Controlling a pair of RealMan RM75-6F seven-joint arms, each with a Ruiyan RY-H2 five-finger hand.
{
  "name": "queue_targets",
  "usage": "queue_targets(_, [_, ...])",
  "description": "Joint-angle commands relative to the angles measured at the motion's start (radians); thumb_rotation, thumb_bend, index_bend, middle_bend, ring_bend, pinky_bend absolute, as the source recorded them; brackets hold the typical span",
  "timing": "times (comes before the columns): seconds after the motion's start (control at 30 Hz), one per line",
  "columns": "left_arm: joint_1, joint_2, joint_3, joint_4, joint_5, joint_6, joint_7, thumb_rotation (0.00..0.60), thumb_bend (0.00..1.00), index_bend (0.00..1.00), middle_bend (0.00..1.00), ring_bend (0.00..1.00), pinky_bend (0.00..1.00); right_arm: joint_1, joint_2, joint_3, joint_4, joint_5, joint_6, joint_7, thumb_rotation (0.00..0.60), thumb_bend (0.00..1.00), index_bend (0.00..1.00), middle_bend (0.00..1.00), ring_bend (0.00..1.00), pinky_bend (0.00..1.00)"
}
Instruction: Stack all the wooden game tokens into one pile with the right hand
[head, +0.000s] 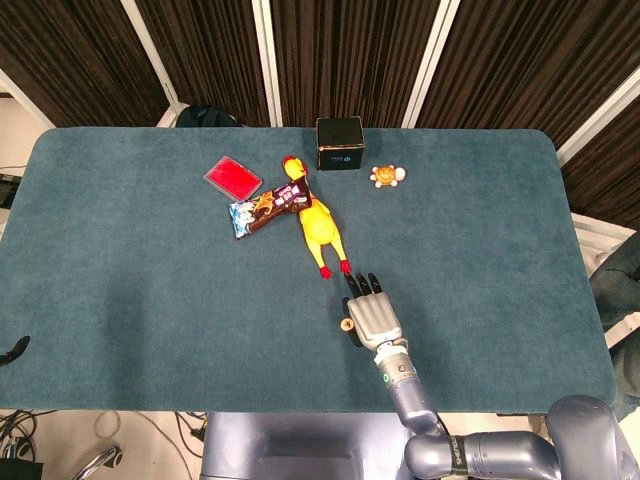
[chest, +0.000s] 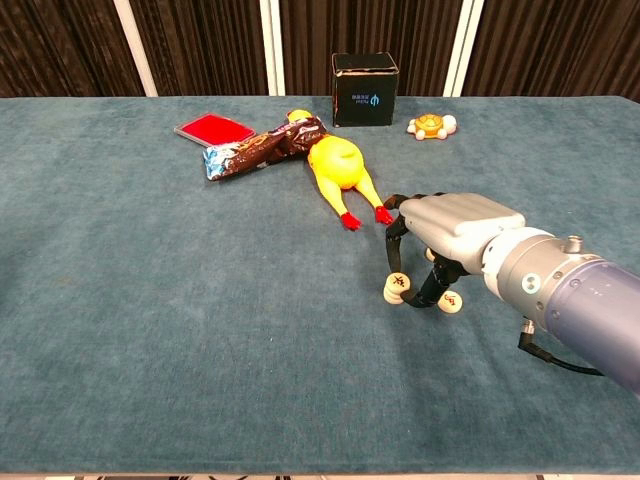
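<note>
My right hand (chest: 455, 228) hovers palm down over the wooden game tokens near the table's front. Its fingertips (chest: 392, 262) and thumb pinch a round token (chest: 398, 283) that sits on top of another token (chest: 393, 297), making a pile of two. A third token (chest: 450, 301) lies flat just right of the thumb. A further token (chest: 432, 255) peeks out behind the fingers. In the head view the right hand (head: 373, 315) covers most of them; only one token (head: 346, 324) shows at its left edge. The left hand is out of sight except for a fingertip.
A yellow rubber chicken (chest: 340, 170) lies just beyond the hand, its red feet (chest: 383, 214) close to the fingers. Farther back are a snack wrapper (chest: 255, 148), a red card (chest: 213, 128), a black box (chest: 365, 89) and a small turtle toy (chest: 431, 126). A dark fingertip of the left hand pokes in at the left edge.
</note>
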Motion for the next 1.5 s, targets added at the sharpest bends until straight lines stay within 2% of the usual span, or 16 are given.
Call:
queue_targets(0.03, [0.0, 0.0, 0.0, 0.0, 0.0, -0.001, 0.0, 0.6, 0.19, 0.12, 0.0, 0.0, 0.16, -0.001, 0.002, -0.001, -0.002, -0.003, 0.0, -0.001, 0.6, 0.39, 0.54, 0.0, 0.0, 0.0])
queue_targets(0.87, [0.001, -0.001, 0.002, -0.001, 0.001, 0.0, 0.003, 0.6, 0.19, 0.12, 0.0, 0.0, 0.16, -0.004, 0.01, 0.001, -0.014, -0.003, -0.007, -0.015, 0.6, 0.39, 0.5, 0.0, 0.0, 0.0])
queue_targets(1.2, [0.0, 0.0, 0.001, -0.001, -0.001, -0.002, 0.004, 0.6, 0.19, 0.12, 0.0, 0.0, 0.16, 0.003, 0.003, 0.007, -0.012, 0.004, -0.008, -0.027, 0.6, 0.39, 0.43, 0.0, 0.0, 0.0])
queue_targets(1.5, [0.0, 0.0, 0.001, -0.002, -0.005, -0.004, 0.007, 0.6, 0.19, 0.12, 0.0, 0.0, 0.16, 0.002, 0.011, 0.005, -0.017, 0.01, -0.005, -0.034, 0.6, 0.39, 0.43, 0.0, 0.0, 0.0])
